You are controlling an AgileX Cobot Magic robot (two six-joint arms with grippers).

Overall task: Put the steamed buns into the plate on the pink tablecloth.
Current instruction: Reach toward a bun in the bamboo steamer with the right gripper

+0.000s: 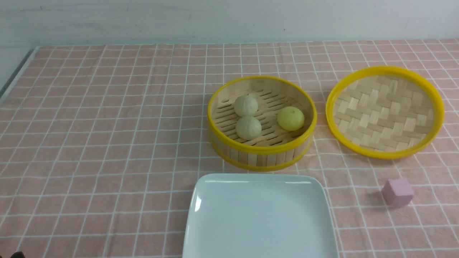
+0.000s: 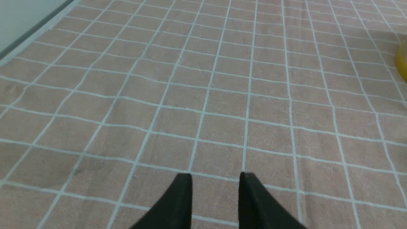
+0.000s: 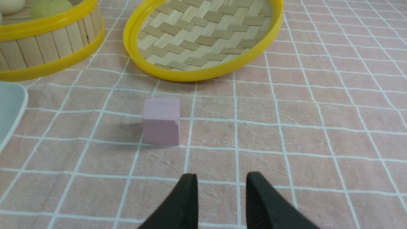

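Steamed buns (image 1: pixel 248 127): likely light, soft, squashable; pinch gently across dome sides. Left end effector (image 2: pixel 215 178), right end effector (image 3: pixel 221 178) parted, empty.

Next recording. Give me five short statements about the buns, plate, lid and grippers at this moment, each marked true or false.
1. All three steamed buns sit inside the bamboo steamer. True.
2. The plate holds one bun. False: nothing lies on it.
3. The woven lid covers the steamer. False: it lies on the pink tablecloth, to the steamer's right.
4. The pink cube sits just ahead of the right gripper. True.
5. The left gripper grips a bun. False: it is open over bare cloth.
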